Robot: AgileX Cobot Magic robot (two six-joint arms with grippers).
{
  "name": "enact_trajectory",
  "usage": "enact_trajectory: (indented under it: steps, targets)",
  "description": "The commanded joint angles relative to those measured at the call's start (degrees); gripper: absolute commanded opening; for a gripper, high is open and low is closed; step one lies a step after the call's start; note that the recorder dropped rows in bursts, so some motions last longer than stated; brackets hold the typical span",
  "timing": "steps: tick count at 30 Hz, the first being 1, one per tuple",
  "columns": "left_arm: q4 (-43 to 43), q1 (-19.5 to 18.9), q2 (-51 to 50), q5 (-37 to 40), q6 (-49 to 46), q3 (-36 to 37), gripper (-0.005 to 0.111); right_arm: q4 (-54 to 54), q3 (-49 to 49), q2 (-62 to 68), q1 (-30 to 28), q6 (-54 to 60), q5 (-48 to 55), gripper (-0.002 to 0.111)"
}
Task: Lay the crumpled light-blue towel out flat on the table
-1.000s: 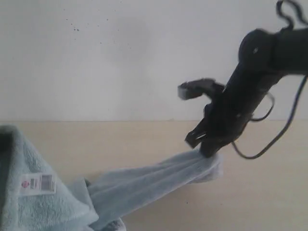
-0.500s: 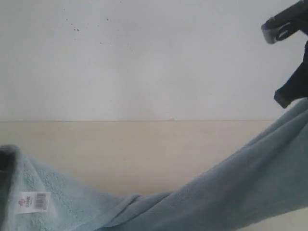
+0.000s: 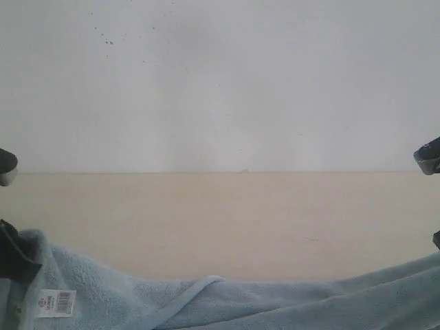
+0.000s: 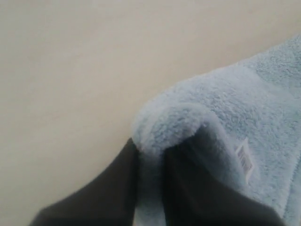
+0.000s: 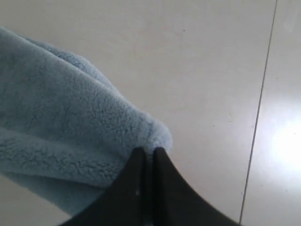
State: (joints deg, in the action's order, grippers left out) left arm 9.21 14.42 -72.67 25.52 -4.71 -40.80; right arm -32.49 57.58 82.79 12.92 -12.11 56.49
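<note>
Pale-blue towel (image 3: 275,306) stretched low across the table (image 3: 227,220).
Our left gripper (image 4: 150,153) and right gripper (image 5: 149,154) each pinch an end, to pull it flat.

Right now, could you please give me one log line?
left gripper shut on towel; right gripper shut on towel; towel stretched between them

Bare test-bench setting: plain beige table (image 3: 227,220), white speckled wall (image 3: 220,82).
</note>
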Motion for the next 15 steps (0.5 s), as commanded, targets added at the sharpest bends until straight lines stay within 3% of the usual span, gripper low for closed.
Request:
enact_trajectory:
  steps: [1,4,6,11,13,15]
  targets:
    - [0.2,-0.2,-5.5,-3.3,3.7,0.2,0.051,3.3,-0.3,2.7,-0.4,1.1,-0.2,0.023]
    - [0.2,-0.2,-7.4,-4.6,6.6,-0.4,0.068,4.0,-0.3,3.9,-0.4,1.1,-0.7,0.041]
    - [0.2,-0.2,-7.5,-5.4,8.2,-1.0,0.074,4.0,-0.3,3.9,-0.4,-0.3,-1.9,0.047]
    - [-0.1,-0.2,-6.6,-2.3,11.2,-4.5,0.075,4.1,-0.3,2.7,-0.4,-4.1,-4.1,0.047]
    - [-5.0,0.1,-5.5,2.9,11.3,-6.3,0.075,5.1,-0.3,1.8,-0.4,-5.7,-5.5,0.047]
    - [-11.6,0.9,-4.0,9.7,5.2,-7.6,0.075,7.4,-0.3,1.1,-0.4,-5.6,-6.9,0.047]
